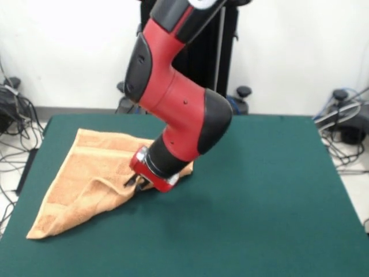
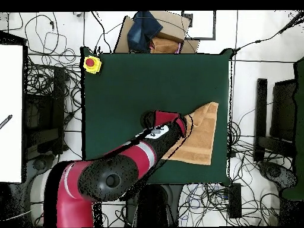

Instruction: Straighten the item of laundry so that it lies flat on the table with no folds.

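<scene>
Nearest the front camera: bare green surface [image 1: 242, 219], then one peach-orange towel [image 1: 75, 190] lying rumpled toward the front view's left, one corner pointing at the near edge, folds bunched beside the pincer [image 1: 134, 180]. One red and black arm [image 1: 173, 86], reaching down from the far side, wrist bent, tip pressed at the towel's inner edge. Pincer showing below the wrist, nearly closed, gripping a fold of cloth. One yellow box with red button [image 2: 91, 63] at a surface corner, seen overhead.
</scene>
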`<action>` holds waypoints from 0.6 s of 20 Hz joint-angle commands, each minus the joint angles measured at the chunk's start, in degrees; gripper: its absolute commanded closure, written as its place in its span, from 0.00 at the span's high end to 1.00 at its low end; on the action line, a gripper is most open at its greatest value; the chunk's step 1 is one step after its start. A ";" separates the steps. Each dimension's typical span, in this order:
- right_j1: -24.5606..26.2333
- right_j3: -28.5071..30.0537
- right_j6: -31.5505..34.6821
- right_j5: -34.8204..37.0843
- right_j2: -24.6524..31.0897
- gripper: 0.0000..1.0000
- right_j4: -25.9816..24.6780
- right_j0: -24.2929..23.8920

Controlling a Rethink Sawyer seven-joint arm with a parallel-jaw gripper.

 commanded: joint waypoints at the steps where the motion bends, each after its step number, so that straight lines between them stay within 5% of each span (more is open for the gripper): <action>1: 8.77 -12.18 8.15 7.08 1.78 0.00 0.33 2.26; 7: 18.58 -21.68 19.77 19.20 -9.21 0.00 5.07 4.67; 12: 19.87 -23.51 22.22 21.79 -11.66 0.00 6.41 4.71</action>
